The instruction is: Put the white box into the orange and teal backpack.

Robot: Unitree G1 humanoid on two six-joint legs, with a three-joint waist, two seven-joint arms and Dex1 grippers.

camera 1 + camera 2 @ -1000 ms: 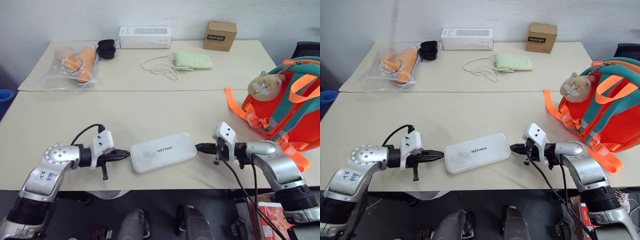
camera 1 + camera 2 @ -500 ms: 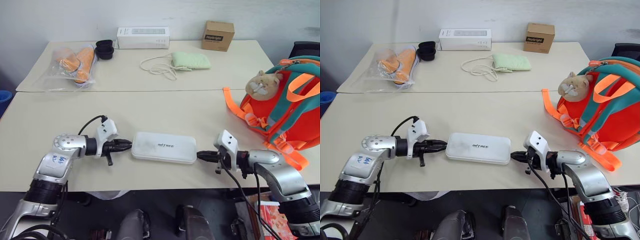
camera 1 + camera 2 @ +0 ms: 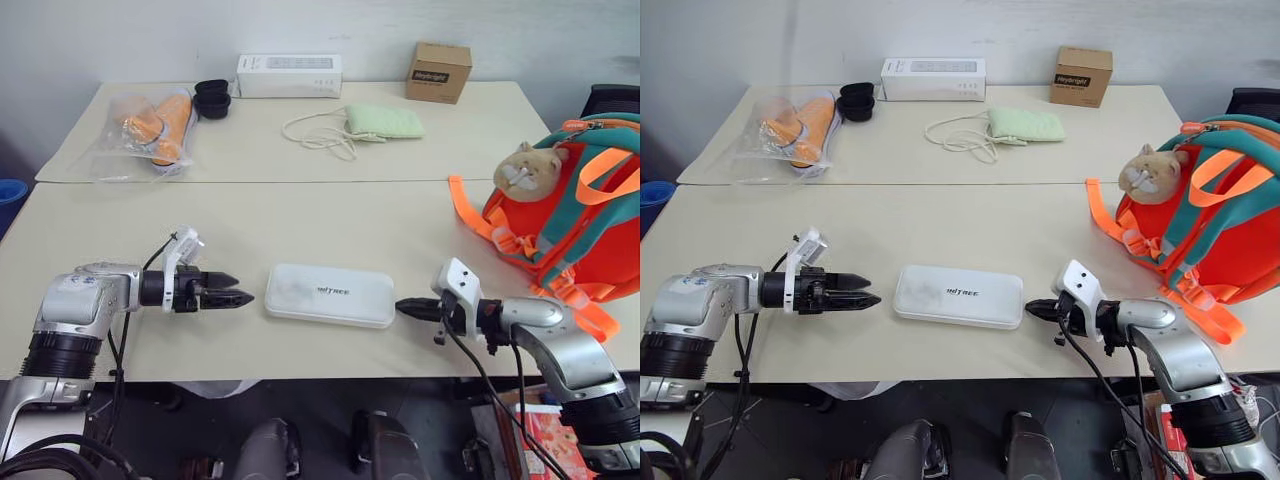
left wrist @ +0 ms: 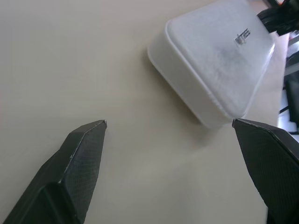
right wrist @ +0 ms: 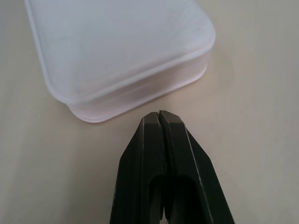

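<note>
The white box (image 3: 328,295) lies flat on the near table, its long side along the front edge and its dark lettering facing up. My left gripper (image 3: 238,290) is open, its fingers (image 4: 79,154) spread wide. It points at the box's left end from a short gap away. My right gripper (image 5: 159,113) is shut and empty, with its tip just off the box's right end (image 3: 400,305). The orange and teal backpack (image 3: 580,230) stands at the table's right edge, a tan plush animal (image 3: 525,165) on its front.
On the far table are a long white carton (image 3: 289,73), a brown cardboard box (image 3: 440,70), a green pouch with a cord (image 3: 385,120), black cups (image 3: 212,97) and a plastic bag of orange items (image 3: 150,125). Orange straps (image 3: 470,215) trail from the backpack.
The box has swung from angled to parallel with the front edge. My left gripper backed off its left end, rolled and opened. The right gripper stayed shut at the right end.
</note>
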